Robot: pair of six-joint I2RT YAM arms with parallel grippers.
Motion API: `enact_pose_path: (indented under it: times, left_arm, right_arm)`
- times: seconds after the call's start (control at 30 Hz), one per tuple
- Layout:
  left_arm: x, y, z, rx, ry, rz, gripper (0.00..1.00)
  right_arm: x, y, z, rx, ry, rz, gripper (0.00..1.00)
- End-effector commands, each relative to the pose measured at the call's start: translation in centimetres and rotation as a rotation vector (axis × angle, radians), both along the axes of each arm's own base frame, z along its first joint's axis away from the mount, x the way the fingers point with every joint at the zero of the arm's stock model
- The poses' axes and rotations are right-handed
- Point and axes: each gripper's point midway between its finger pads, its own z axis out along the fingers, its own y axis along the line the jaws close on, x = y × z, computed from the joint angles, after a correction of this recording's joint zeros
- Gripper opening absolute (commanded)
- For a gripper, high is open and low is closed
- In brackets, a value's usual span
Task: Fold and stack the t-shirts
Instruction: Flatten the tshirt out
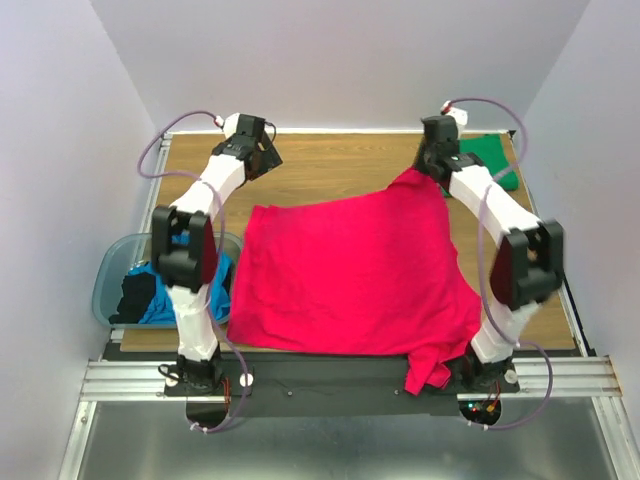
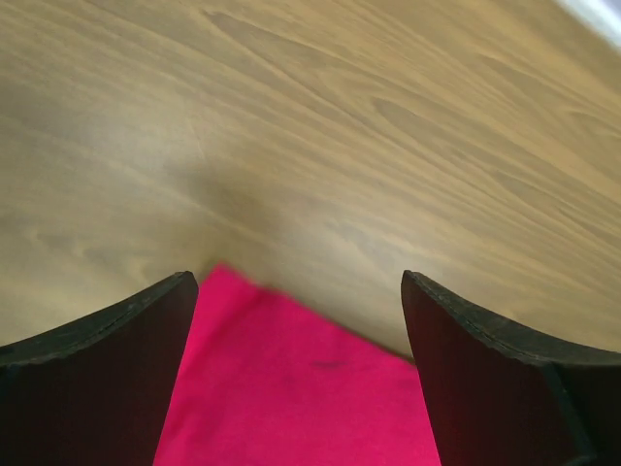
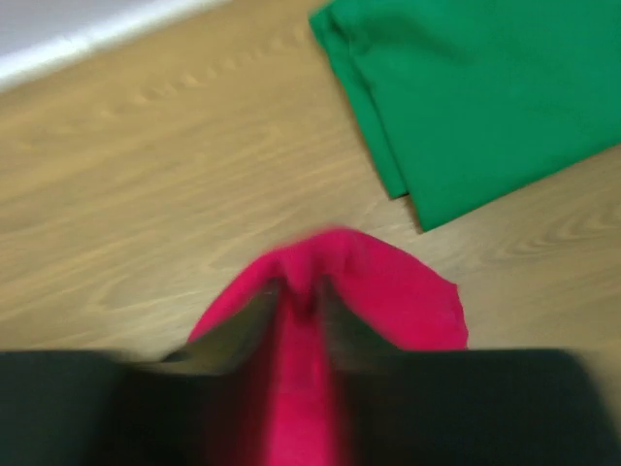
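Observation:
The crimson-pink t-shirt (image 1: 350, 270) lies spread across the middle of the table, with one sleeve hanging over the near edge. My right gripper (image 1: 429, 172) is opening on its far right corner, and the cloth bunches between the fingers in the right wrist view (image 3: 301, 291). My left gripper (image 1: 268, 160) is open and empty, just beyond the shirt's far left corner; that corner (image 2: 291, 388) shows between the spread fingers (image 2: 107, 369). The emerald green t-shirt (image 1: 495, 160) lies folded at the far right, also in the right wrist view (image 3: 485, 97). The bright blue t-shirt (image 1: 165, 300) lies crumpled in the tub.
A translucent grey-blue plastic tub (image 1: 112, 270) stands off the table's left edge, holding the blue shirt and something dark. White walls close in the back and sides. A metal rail (image 1: 330, 378) runs along the near edge by the arm bases.

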Motion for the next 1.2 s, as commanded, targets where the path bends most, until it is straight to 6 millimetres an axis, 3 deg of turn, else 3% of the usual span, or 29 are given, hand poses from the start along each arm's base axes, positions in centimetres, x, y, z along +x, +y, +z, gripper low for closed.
enact_pose_path:
  times: [0.0, 0.07, 0.1, 0.17, 0.3, 0.4, 0.5, 0.67, 0.8, 0.93, 1.17]
  left_arm:
    - [3.2, 0.3, 4.3, 0.002, -0.066, 0.001, 0.98]
    - [3.8, 0.0, 6.2, -0.006, -0.132, -0.015, 0.98]
    - [3.7, 0.1, 6.7, -0.007, -0.15, -0.013, 0.98]
    - [3.1, -0.1, 7.8, -0.021, -0.187, -0.034, 0.98]
    - [1.4, -1.4, 6.8, -0.065, -0.17, -0.103, 0.98]
    - [0.1, -1.8, 4.6, -0.07, -0.12, -0.116, 0.98]
    - [-1.5, -3.0, 2.0, -0.086, -0.059, -0.145, 0.98]
    - [-3.0, -6.3, 0.3, -0.088, -0.034, -0.208, 0.98]
    - [-3.7, -7.5, -2.8, -0.077, 0.032, -0.225, 0.98]
    - [-3.8, -7.8, -6.6, -0.069, 0.109, -0.22, 0.98]
    - [-3.6, -8.3, -10.6, -0.056, 0.175, -0.224, 0.99]
  right_arm:
    - [5.6, -0.4, 2.2, 0.036, -0.118, -0.007, 0.53]
    - [6.2, 0.7, 2.0, 0.053, -0.111, 0.044, 0.7]
    - [6.3, 0.9, 2.1, 0.059, -0.112, 0.051, 0.85]
    - [5.7, 1.1, 2.7, 0.07, -0.119, 0.069, 1.0]
    - [3.0, 0.9, 2.9, 0.082, -0.107, 0.084, 1.0]
    - [0.2, 1.6, 1.9, 0.125, -0.077, 0.138, 1.0]
    - [-2.1, 3.5, -0.4, 0.188, -0.014, 0.24, 1.0]
    - [-3.8, 5.4, -5.1, 0.251, 0.105, 0.3, 1.0]
    - [-3.3, 6.4, -8.2, 0.236, 0.176, 0.312, 1.0]
    - [-0.8, 5.9, -11.3, 0.183, 0.228, 0.267, 1.0]
    - [3.1, 5.6, -15.9, 0.138, 0.294, 0.212, 1.0]
